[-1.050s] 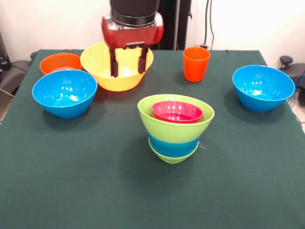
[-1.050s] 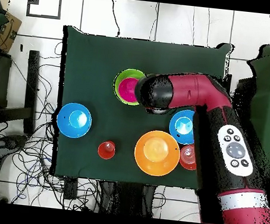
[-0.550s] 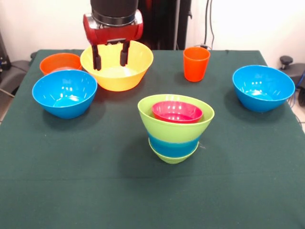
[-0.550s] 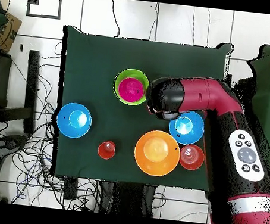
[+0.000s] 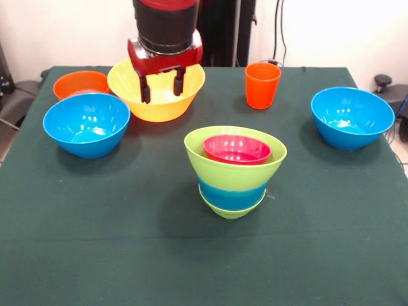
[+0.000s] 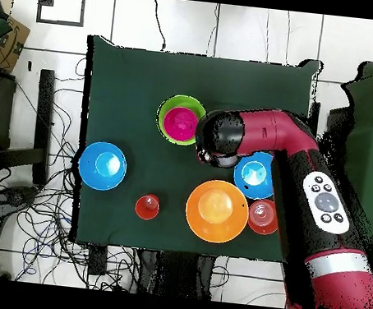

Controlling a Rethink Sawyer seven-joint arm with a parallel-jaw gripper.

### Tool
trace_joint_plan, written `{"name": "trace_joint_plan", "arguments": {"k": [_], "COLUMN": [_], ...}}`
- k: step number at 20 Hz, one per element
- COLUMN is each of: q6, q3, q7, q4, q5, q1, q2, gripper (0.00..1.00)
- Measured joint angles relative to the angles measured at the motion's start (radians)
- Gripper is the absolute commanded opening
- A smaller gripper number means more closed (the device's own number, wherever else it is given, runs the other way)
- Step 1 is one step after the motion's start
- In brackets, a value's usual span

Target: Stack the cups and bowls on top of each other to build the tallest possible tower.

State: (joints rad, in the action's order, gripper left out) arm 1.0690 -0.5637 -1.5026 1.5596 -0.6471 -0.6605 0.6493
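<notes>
Two black fingers [image 5: 145, 89] are seen spread apart, nothing pinched between them, and the gripper [image 5: 162, 85] is held in the air in front of the big yellow bowl [image 5: 156, 88]. Above the fingers a red wrist block and a black cylinder of the arm [image 5: 166, 25] are carried up out of the front view. In the overhead view the fingers themselves are hidden under the arm's black end [image 6: 221, 137], which is placed between the tower and one blue bowl.

Just below the gripper in the front view, the yellow bowl is set upright on the green tablecloth [image 5: 127, 248]. Beside it, toward the picture's left edge, a small orange bowl [image 5: 81, 83] is found, and just in front of that a blue bowl [image 5: 87, 124] is seen, close to the yellow one; whether they touch cannot be told.

Nearer the camera, the tower [image 5: 234, 171] is standing in the middle of the cloth: a lime green bowl at the base, a blue band above it, a large lime green bowl on top, and a small red-pink bowl [image 5: 237, 149] nested inside that. From overhead the tower [image 6: 181, 120] is shown as a green ring round a pink centre.

Further out, the orange cup [image 5: 262, 85] is placed upright, well apart from the tower, and a second blue bowl [image 5: 352, 117] is set alone toward the picture's right edge. Cables are spread over the floor [image 6: 35, 211] beside the table in the overhead view.
</notes>
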Motion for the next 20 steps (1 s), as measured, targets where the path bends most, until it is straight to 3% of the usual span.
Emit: {"name": "trace_joint_plan", "arguments": {"k": [9,20], "q6": [0.011,0.109], "q3": [-0.004,-0.005], "q7": [0.016,0.173], "q4": [0.002,0.002], "q5": [-0.007,-0.099], "q1": [-0.002,0.010], "q2": [-0.036,-0.037], "gripper": [1.00,1.00]}}
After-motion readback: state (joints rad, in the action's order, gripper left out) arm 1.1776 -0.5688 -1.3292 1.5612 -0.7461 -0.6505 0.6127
